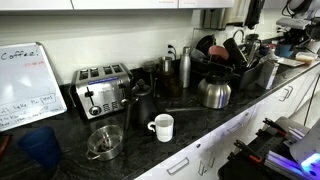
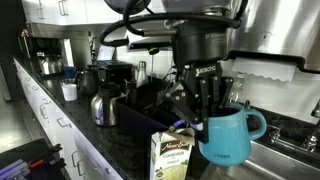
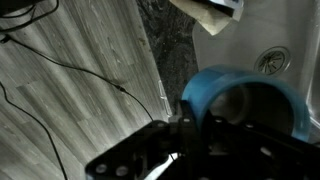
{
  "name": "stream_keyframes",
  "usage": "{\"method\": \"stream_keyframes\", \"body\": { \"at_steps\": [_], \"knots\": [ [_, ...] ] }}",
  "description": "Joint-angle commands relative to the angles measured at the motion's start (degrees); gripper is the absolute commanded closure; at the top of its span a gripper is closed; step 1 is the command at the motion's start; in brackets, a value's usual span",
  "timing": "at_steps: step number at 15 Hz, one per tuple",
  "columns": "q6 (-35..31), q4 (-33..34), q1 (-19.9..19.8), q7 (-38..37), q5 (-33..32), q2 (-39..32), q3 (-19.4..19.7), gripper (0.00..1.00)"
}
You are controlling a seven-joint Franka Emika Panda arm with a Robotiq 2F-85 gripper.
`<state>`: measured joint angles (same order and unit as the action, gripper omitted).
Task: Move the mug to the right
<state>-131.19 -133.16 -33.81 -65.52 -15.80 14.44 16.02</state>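
Exterior view, jaws seemingly gripping mug point(image 2: 232, 137)

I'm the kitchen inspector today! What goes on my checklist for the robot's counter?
Surface: dark speckled counter, crowded.
Job's things: teal mug, near the sink, held at its rim.
Clutter: toaster, kettle, white mug, metal strainer bowl, and a carton beside the teal mug.
Hand: hand shut on the teal mug.
Cables: thin dark cable lying on the wooden floor.
Surroundings: whiteboard saying Coffee, white cupboards.
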Motion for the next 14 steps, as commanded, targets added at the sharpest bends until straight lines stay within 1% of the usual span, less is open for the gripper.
{"method": "stream_keyframes", "body": {
  "at_steps": [1, 3, 4, 7, 10, 11, 14],
  "knots": [
    [0.2, 0.1, 0.8, -0.1, -0.2, 0.0, 0.7, 0.89],
    [0.2, 0.1, 0.8, -0.1, -0.2, 0.0, 0.7, 0.89],
    [0.2, 0.1, 0.8, -0.1, -0.2, 0.0, 0.7, 0.97],
    [0.6, 0.2, 0.8, -4.0, -1.0, -1.1, 0.1, 0.97],
    [0.3, 0.7, 0.8, -8.9, -1.4, -2.9, 0.3, 0.97],
    [-1.1, 1.1, 0.9, -11.5, -1.7, -5.1, 0.3, 0.97],
    [-0.2, 1.8, 1.6, -15.9, -1.4, -8.9, 1.3, 0.97]
  ]
}}
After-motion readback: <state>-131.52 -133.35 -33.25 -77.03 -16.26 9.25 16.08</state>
